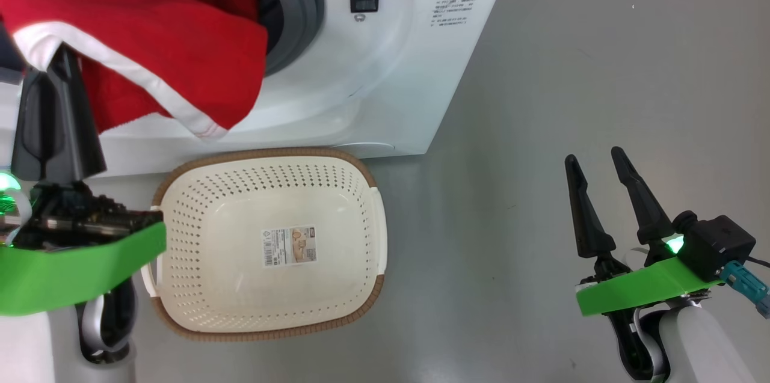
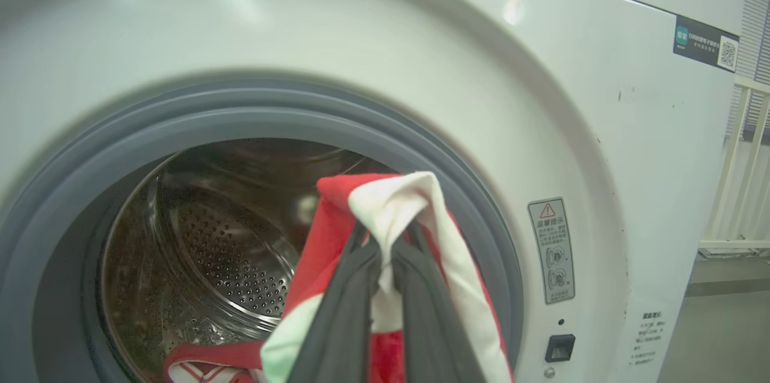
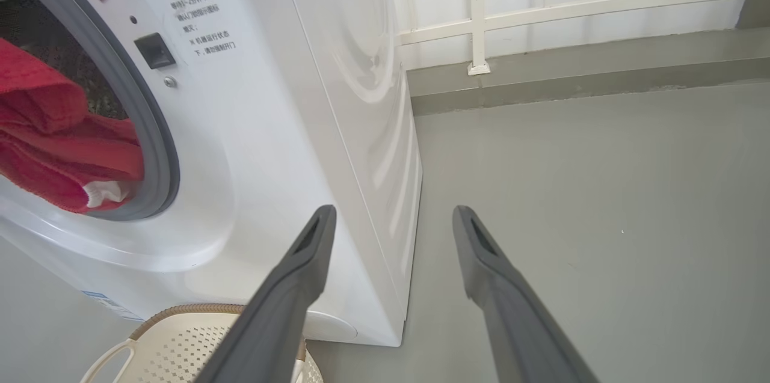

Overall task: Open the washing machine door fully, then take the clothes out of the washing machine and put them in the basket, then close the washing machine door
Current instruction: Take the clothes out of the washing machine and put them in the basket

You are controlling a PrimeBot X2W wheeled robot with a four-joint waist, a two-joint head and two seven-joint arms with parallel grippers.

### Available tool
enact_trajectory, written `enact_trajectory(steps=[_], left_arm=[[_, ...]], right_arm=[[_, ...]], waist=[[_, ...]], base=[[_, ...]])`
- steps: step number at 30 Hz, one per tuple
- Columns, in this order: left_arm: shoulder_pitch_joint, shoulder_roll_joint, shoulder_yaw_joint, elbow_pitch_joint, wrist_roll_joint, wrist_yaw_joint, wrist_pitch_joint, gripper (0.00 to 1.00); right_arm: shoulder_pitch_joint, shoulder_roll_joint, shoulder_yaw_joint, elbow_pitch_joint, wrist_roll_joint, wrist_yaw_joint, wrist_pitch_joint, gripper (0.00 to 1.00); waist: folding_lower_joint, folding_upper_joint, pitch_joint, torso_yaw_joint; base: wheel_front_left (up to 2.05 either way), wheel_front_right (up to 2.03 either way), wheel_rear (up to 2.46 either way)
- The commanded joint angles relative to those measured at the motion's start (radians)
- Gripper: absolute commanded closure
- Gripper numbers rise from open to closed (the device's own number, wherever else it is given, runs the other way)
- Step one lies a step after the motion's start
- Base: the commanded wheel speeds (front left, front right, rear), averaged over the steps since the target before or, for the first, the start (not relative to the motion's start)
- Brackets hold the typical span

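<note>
While the left gripper (image 2: pixel 388 232) clamps clothes (image 1: pixel 150 40) at the washer (image 1: pixel 391 70) mouth above the basket (image 1: pixel 264 154), the right gripper (image 1: pixel 594 156) hangs spread over open floor (image 1: pixel 571 70).

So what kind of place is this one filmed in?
Likely a laundry or utility corner, possibly a test setup: a white front-loading washing machine stands on a plain grey floor, a perforated basket sits in front of it, and a white railing runs behind.
</note>
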Motion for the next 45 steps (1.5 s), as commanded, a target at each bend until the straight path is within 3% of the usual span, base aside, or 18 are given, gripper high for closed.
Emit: enact_trajectory(steps=[1, 16, 27, 38, 39, 41, 42, 45], left_arm=[[0.027, 0.017, 0.021, -0.028, 0.008, 0.002, -0.005, 1.00], [0.117, 0.003, 0.004, 0.107, -0.010, 0.002, -0.005, 1.00], [0.148, 0.005, -0.080, 0.367, -0.017, 0.002, -0.005, 1.00], [0.063, 0.045, -0.192, 0.650, -0.053, 0.002, -0.005, 1.00], [0.051, 0.049, -0.198, 0.663, -0.055, 0.002, -0.005, 0.93], [0.026, 0.053, -0.202, 0.684, -0.061, 0.002, -0.005, 0.57], [0.003, 0.058, -0.205, 0.701, -0.064, 0.002, -0.005, 0.22], [-0.024, 0.060, -0.205, 0.709, -0.068, 0.002, -0.005, 0.11]], right_arm=[[0.007, -0.004, 0.018, -0.021, -0.008, 0.008, -0.006, 0.00], [0.014, -0.004, 0.027, -0.016, -0.006, 0.008, -0.006, 0.00], [0.006, -0.004, 0.034, -0.017, -0.009, 0.008, -0.006, 0.00], [-0.017, -0.004, 0.035, -0.025, -0.008, 0.008, -0.006, 0.00], [-0.019, -0.004, 0.034, -0.027, -0.008, 0.008, -0.006, 0.00], [-0.024, -0.004, 0.033, -0.028, -0.009, 0.008, -0.006, 0.00], [-0.028, -0.004, 0.032, -0.029, -0.010, 0.008, -0.006, 0.00], [-0.033, -0.004, 0.030, -0.030, -0.011, 0.008, -0.006, 0.00]], waist=[[0.0000, 0.0000, 0.000, 0.001], [0.0000, 0.0000, 0.001, -0.009], [0.0000, 0.0000, 0.018, -0.005], [0.0000, 0.0000, 0.072, -0.015], [0.0000, 0.0000, 0.078, -0.016], [0.0000, 0.0000, 0.091, -0.016], [0.0000, 0.0000, 0.100, -0.015], [0.0000, 0.0000, 0.109, -0.014]], base=[[0.00, 0.00, 0.00], [0.00, 0.00, 0.00], [0.00, 0.00, 0.00], [0.00, 0.00, 0.00], [0.00, 0.00, 0.00], [0.00, 0.00, 0.00], [0.00, 0.00, 0.00], [0.00, 0.00, 0.00]])
